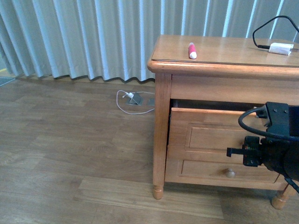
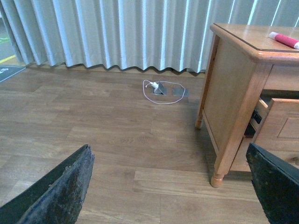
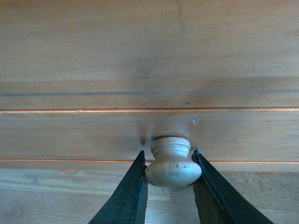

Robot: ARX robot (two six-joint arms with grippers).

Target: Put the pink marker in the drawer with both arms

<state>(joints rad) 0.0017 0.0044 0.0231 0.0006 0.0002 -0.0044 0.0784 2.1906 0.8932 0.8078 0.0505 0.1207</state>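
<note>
The pink marker (image 1: 192, 50) lies on top of the wooden nightstand (image 1: 219, 58), near its front left; the left wrist view also catches the marker (image 2: 283, 40). The uppermost drawer (image 1: 205, 126) stands pulled out a little, a dark gap showing above its front. My right gripper (image 3: 170, 186) is shut on the drawer's pale round knob (image 3: 173, 165), one finger (image 3: 128, 196) on each side. In the front view my right arm (image 1: 275, 149) hides that knob. My left gripper (image 2: 170, 196) hangs open over bare floor, to the left of the nightstand, with nothing between its fingers (image 2: 60, 191).
A white charger plug (image 1: 280, 48) with a black cable sits at the nightstand's back right. The lower drawer (image 1: 219, 170) with its own knob (image 1: 229, 173) is closed. A white cable loop (image 1: 133, 100) lies on the wooden floor by a floor socket. Pale curtains (image 1: 93, 37) hang behind.
</note>
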